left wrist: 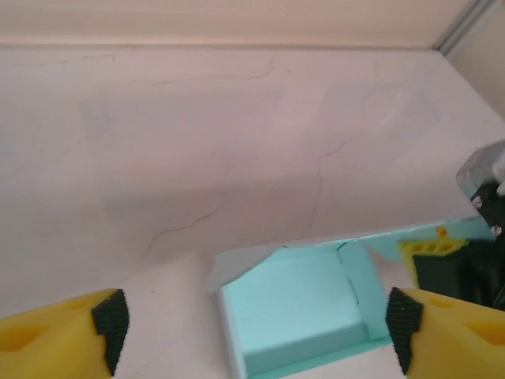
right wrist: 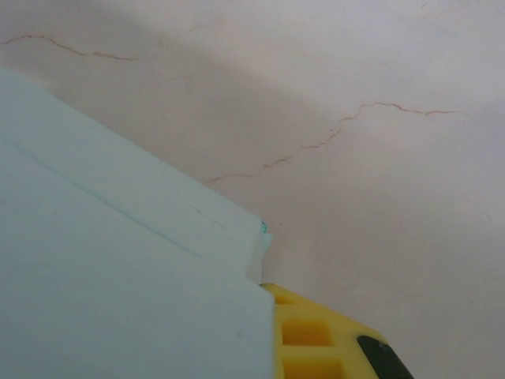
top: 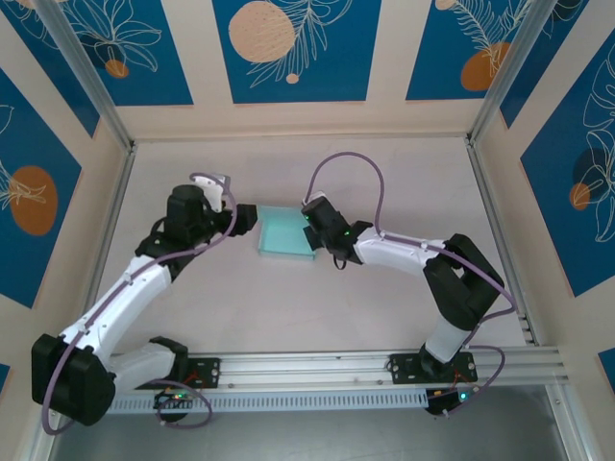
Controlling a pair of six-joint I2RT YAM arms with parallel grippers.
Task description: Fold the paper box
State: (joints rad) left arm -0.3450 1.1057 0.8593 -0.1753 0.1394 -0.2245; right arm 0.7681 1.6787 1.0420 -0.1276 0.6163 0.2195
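Paper box [top: 286, 233] sat mid-table [top: 288, 307], centre of the top view, between the two grippers. Left gripper [left wrist: 256, 328] was wide open and held nothing. The box lay low-centre in its wrist view, between the two pads, walls partly raised. Right gripper [top: 314, 230] was at the box's right edge. One yellow finger [right wrist: 316, 339] lay against a paper panel, bottom of its wrist view. Closed on it or not: couldn't tell.

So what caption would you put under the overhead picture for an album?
Left claw and right claw flank a pale blue paper box on the table.
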